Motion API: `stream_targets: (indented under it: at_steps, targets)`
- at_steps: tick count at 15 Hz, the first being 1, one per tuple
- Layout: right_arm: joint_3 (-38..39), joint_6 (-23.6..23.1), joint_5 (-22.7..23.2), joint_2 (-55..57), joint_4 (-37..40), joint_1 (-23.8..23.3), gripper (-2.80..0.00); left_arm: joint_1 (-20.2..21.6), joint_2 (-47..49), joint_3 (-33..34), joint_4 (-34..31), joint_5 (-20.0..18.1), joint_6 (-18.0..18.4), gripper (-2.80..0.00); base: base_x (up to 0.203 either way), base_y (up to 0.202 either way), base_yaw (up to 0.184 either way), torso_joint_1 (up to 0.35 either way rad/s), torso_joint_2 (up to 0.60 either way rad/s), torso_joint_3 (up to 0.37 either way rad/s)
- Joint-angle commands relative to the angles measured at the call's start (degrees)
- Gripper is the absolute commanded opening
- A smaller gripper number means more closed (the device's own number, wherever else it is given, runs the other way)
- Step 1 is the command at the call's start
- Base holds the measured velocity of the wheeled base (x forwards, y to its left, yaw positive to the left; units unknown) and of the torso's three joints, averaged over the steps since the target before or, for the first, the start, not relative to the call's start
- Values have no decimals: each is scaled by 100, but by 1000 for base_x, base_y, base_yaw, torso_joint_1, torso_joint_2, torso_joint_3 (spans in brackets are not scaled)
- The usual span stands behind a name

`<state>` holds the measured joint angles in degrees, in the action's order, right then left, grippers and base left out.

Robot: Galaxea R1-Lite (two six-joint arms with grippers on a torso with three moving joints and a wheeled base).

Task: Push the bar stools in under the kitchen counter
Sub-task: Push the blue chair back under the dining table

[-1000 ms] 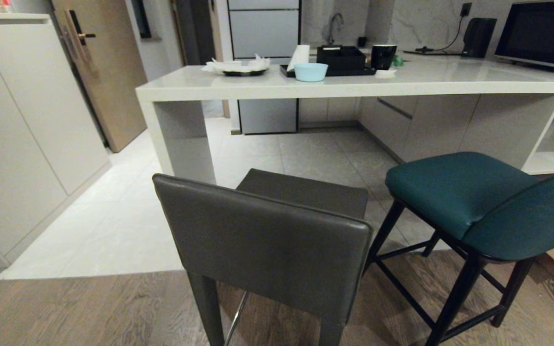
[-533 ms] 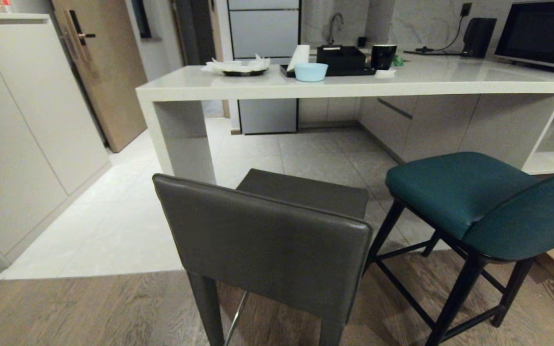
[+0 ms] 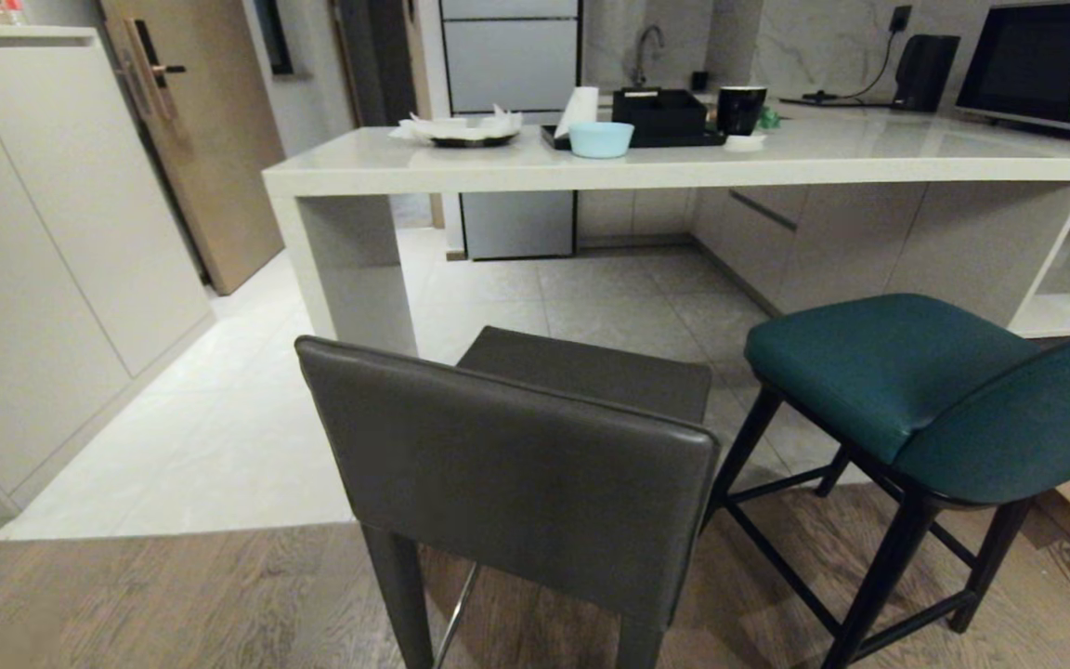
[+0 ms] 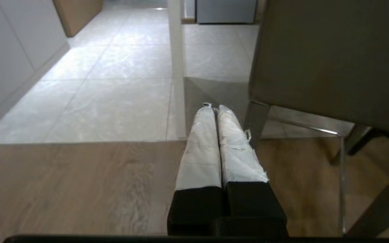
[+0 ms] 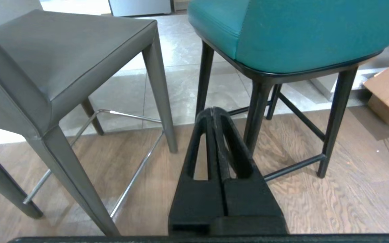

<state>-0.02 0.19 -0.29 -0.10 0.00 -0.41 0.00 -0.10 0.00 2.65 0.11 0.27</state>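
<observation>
Bar stools are being shown pulled out from the kitchen counter [image 3: 535,167], on the near side of it, with open floor left between their seats and the counter's edge. The dark grey stool [image 3: 516,465] is being seen at centre-left, its low rectangular back turned towards the robot; the teal stool [image 3: 916,390] is being seen just to its right, the two near each other but apart.

Both are being judged stiff and fairly heavy, likely to slide on their legs rather than flex. The boundary between wood floor [image 3: 173,595] and tile [image 3: 219,437] is being judged a place where legs could catch. The upper edge of each backrest is being judged the best place for a push, though a high, hard push could tip a tall stool, so the pressure should be kept steady.

The left pincer [image 4: 213,107] is being held low, beside the grey stool's near left leg, its white-wrapped fingers [image 4: 201,145] pressed together on nothing. The right pincer [image 5: 212,110] is being held low between the two stools, near the teal stool's black legs, its fingers likewise pressed together and empty. Neither is being seen touching a stool.
</observation>
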Motion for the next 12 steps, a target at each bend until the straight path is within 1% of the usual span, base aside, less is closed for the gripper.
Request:
stream_targets:
  at_steps: [1,12]
  targets:
    - [-6,-1,3,10,0,6,-280,0,10,107,5,-2,2,-280,0,0,0,0,0,0]
    - [-6,-1,3,10,0,6,-280,0,10,106,8,-2,-9,-280,0,0,0,0,0,0]
